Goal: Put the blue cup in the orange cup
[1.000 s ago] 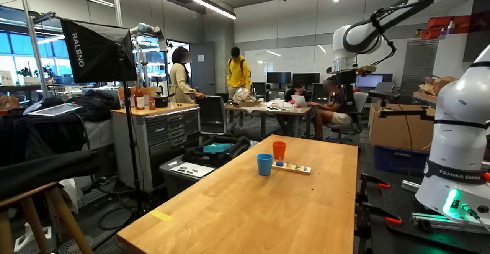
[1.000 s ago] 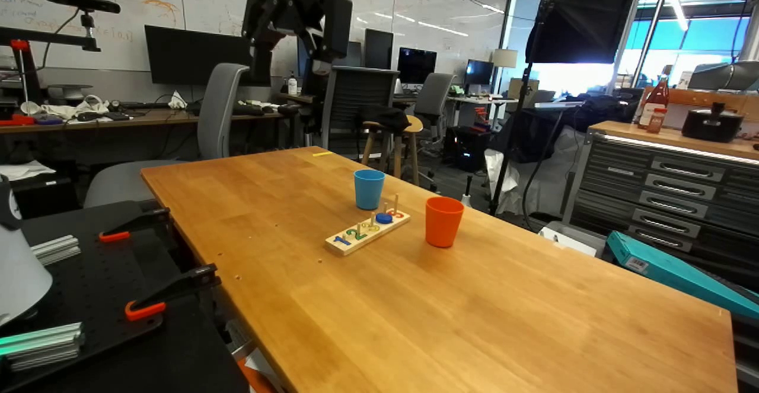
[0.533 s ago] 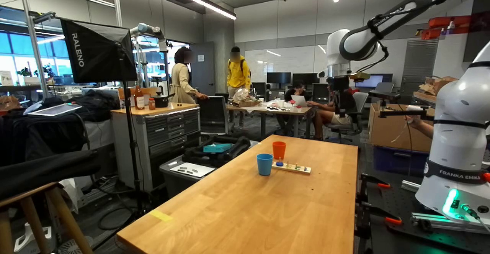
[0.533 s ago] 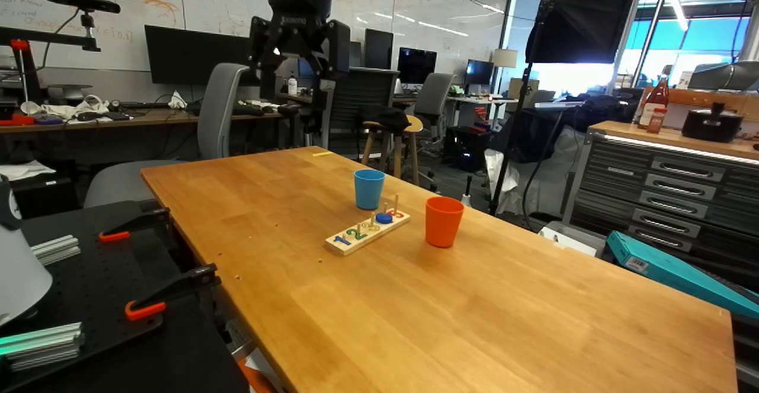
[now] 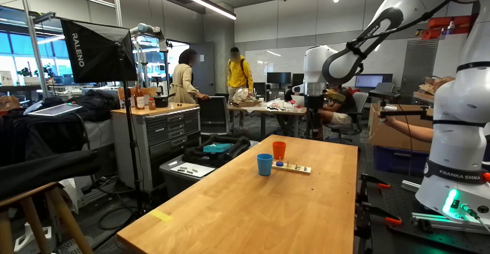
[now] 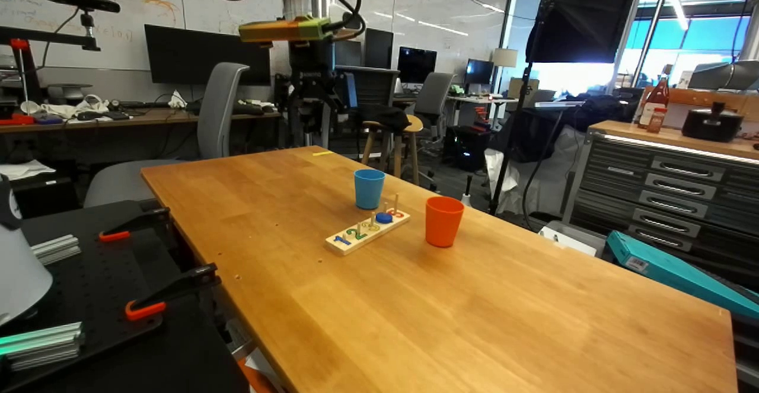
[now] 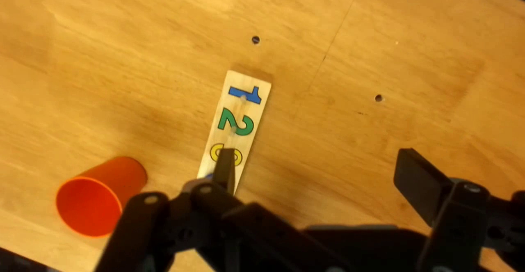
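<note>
From the left in an exterior view come a softbox lettered RALENO, a cabinet bearing a bottle and a jar, then, on the table, the blue cup, plain, upright and slightly tapered. Just right of it are the orange cup, upright, and a board with a blue ring and, legible in the wrist view, numerals 1 and 2, one end reaching between the cups. Farther right the hand hangs above the table, fingers spread wide, then comes the white base, lettered FRANKA EMIKA.
</note>
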